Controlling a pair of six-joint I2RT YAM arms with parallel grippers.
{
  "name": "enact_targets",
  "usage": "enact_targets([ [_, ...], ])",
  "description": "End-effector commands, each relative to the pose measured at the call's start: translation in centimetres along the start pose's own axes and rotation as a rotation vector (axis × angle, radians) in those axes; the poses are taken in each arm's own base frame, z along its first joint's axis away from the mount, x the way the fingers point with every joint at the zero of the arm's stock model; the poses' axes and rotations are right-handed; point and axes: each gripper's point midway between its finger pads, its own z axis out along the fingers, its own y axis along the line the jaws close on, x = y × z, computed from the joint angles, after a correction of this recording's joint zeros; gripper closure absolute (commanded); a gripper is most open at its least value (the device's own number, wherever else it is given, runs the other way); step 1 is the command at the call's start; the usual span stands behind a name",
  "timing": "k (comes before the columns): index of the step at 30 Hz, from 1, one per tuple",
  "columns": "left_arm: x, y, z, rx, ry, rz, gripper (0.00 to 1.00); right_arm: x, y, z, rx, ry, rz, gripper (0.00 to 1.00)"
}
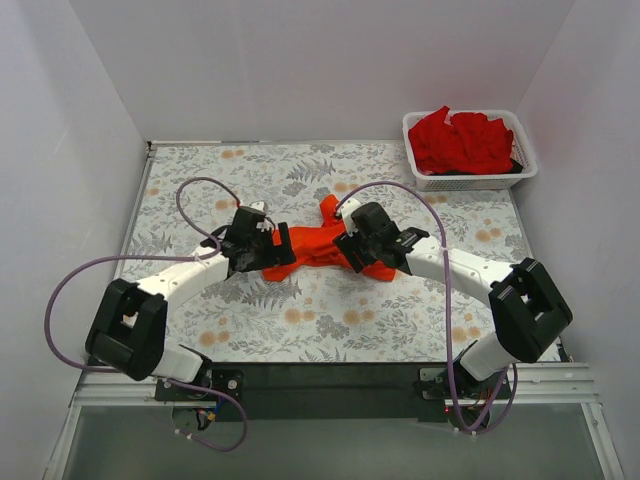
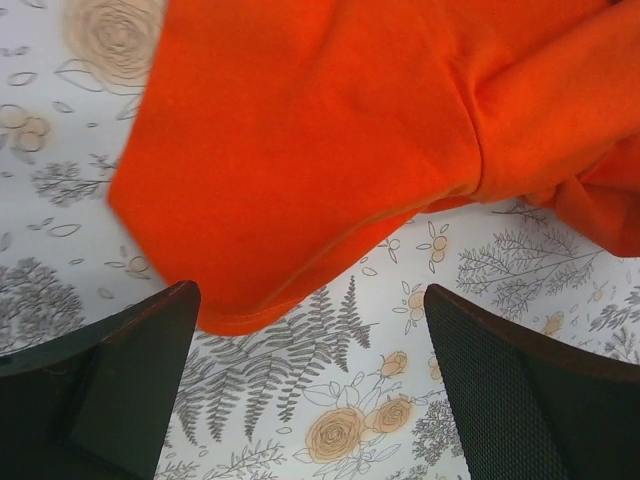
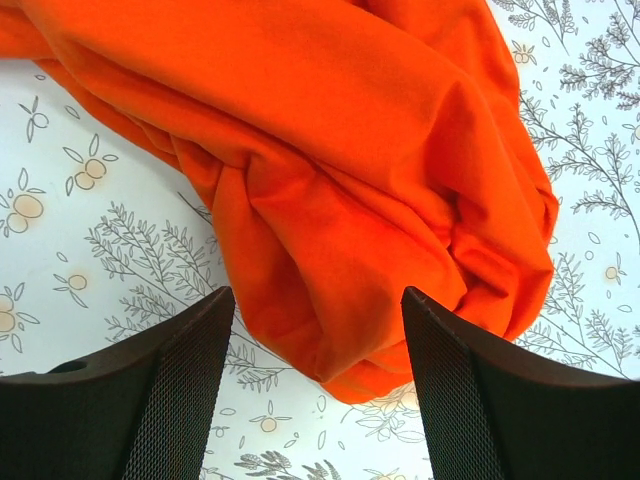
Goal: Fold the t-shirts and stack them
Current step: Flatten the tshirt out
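Top external alone shows red t-shirts (image 1: 462, 142) heaped in the basket (image 1: 470, 183).

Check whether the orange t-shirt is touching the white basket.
Apart. The top view shows the orange t-shirt lying mid-table, with bare floral tablecloth between it and the white mesh basket in the far right corner.

1. Orange-red t-shirt (image 1: 315, 245): bright, unfolded, crumpled w/ deep creases; lies stretched left-right at centre of top view, one part poking toward upper frame.
2. Deeper red t-shirts (image 1: 462, 142): wadded in a heap, upper right of top view.
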Motion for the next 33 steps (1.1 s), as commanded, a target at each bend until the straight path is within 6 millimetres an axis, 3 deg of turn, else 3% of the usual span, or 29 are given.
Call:
enact_targets([
  [1, -0.4, -1.0, 1.9, -0.044, 0.011, 0.088, 0.05, -0.1, -1.2, -0.2, 0.057, 0.002, -0.028, 0.25],
  [10, 1.1, 0.0, 5.3, -0.167, 0.061, 0.126, 0.08, 1.4, -2.2, 0.9, 0.123, 0.069, -0.028, 0.27],
  [13, 0.5, 0.9, 5.8, -0.23, 0.032, 0.108, 0.33, 2.1, -2.4, 1.0, 0.136, 0.098, -0.027, 0.38],
  [14, 0.0, 1.0, 5.8, -0.245, 0.014, 0.106, 0.6, 2.0, -2.5, 0.9, 0.136, 0.099, -0.026, 0.53],
  [15, -0.3, 1.0, 5.7, -0.251, 0.003, 0.105, 0.75, 2.0, -2.5, 0.7, 0.134, 0.102, -0.023, 0.62],
  [16, -0.9, 0.9, 5.3, -0.251, -0.018, 0.107, 0.87, 2.1, -2.5, 0.4, 0.132, 0.115, -0.025, 0.7],
  [17, -1.6, 0.7, 5.0, -0.253, -0.041, 0.11, 0.96, 1.3, -2.6, -0.3, 0.131, 0.094, -0.017, 0.87],
  [18, -2.6, 1.0, 4.5, -0.278, -0.077, 0.118, 1.0, 1.0, -2.7, -0.7, 0.133, 0.088, -0.016, 0.94],
  [19, -3.7, 0.7, 3.7, -0.28, -0.112, 0.134, 1.0, 0.6, -2.9, -1.8, 0.137, 0.076, -0.01, 0.99],
  [22, -7.5, 0.6, 1.2, -0.331, -0.218, 0.156, 1.0, -1.0, -3.5, -3.9, 0.15, 0.023, 0.004, 0.99],
  [25, -12.0, 0.7, -2.7, -0.376, -0.337, 0.179, 1.0, -3.4, -4.1, -7.2, 0.153, -0.062, 0.024, 0.99],
  [28, -16.5, 1.1, -7.3, -0.412, -0.453, 0.181, 1.0, -5.8, -3.3, -11.1, 0.073, -0.18, 0.037, 0.99],
  [33, -23.0, -1.3, -15.6, -0.401, -0.664, 0.233, 1.0, -9.2, -1.7, -15.9, -0.064, -0.347, 0.039, 0.99],
])
